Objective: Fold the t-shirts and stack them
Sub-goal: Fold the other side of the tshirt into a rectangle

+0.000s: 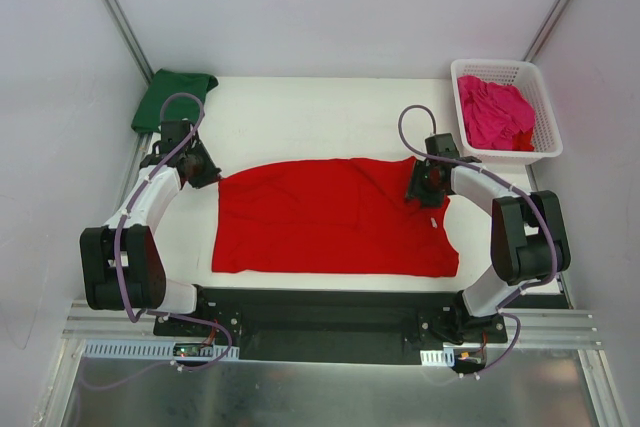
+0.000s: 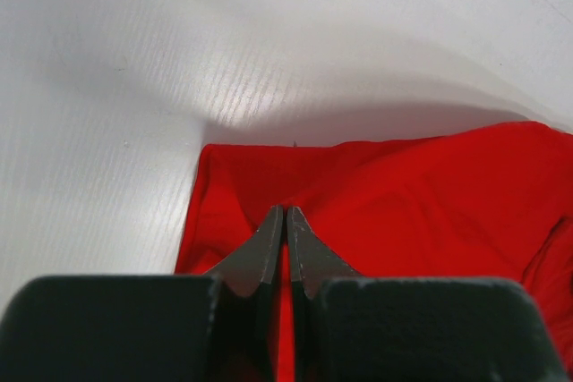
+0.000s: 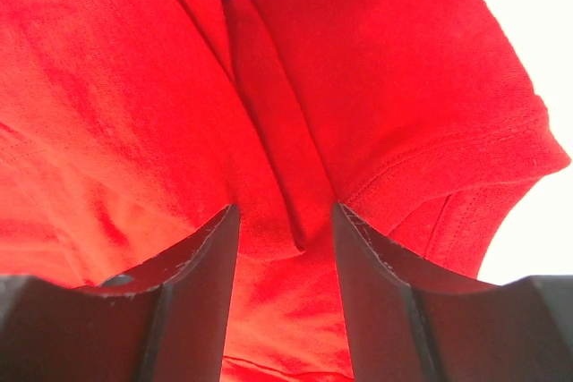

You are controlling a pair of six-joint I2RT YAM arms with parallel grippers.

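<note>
The left pincer (image 2: 285, 214) is pressed together right at the far-left corner of the red t-shirt (image 1: 330, 222). The wrist view does not show whether a thin fold of cloth is caught between its tips. The right pincer (image 3: 285, 216) stands spread, straddling a raised ridge of the same shirt close to a stitched sleeve hem (image 3: 448, 167). Cloth lies between the jaws, but no grip is made.

The shirt lies spread across the middle of the surface (image 1: 300, 112), its long axis running left to right, parallel to the near edge. Each arm therefore has one end of the shirt's far edge beneath it, the left arm the left end and the right arm the right end. A fold would likely carry that far edge toward the near edge, and that depends on both ends rising together.

The dark green t-shirt (image 1: 175, 97) lies in a compact pile at the far-left corner. The magenta t-shirt (image 1: 495, 112) sits crumpled in the white lattice basket (image 1: 548, 132) at the far-right corner.
</note>
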